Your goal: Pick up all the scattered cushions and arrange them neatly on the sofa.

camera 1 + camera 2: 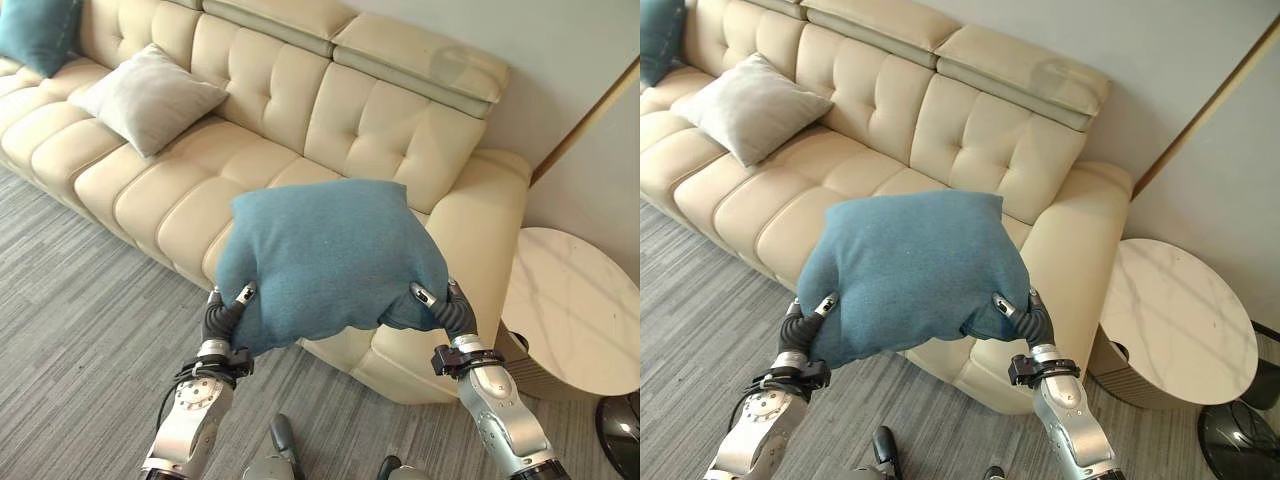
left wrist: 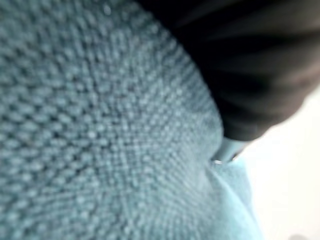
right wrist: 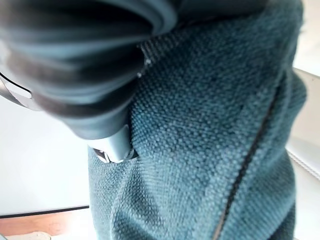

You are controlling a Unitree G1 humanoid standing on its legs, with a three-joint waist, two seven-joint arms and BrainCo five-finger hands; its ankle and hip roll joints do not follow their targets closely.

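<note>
I hold a teal cushion up in the air between both hands, in front of the right end of the cream sofa. My left hand grips its lower left corner and my right hand grips its lower right corner, thumbs pressed into the fabric. The teal weave lies right against my left hand in the left wrist view. In the right wrist view my right hand pinches the cushion. A grey cushion leans on the sofa's seat further left. A second teal cushion sits at the far left end.
A round marble side table stands right of the sofa's armrest. A black round base sits on the floor beside it. Grey striped carpet runs in front of the sofa.
</note>
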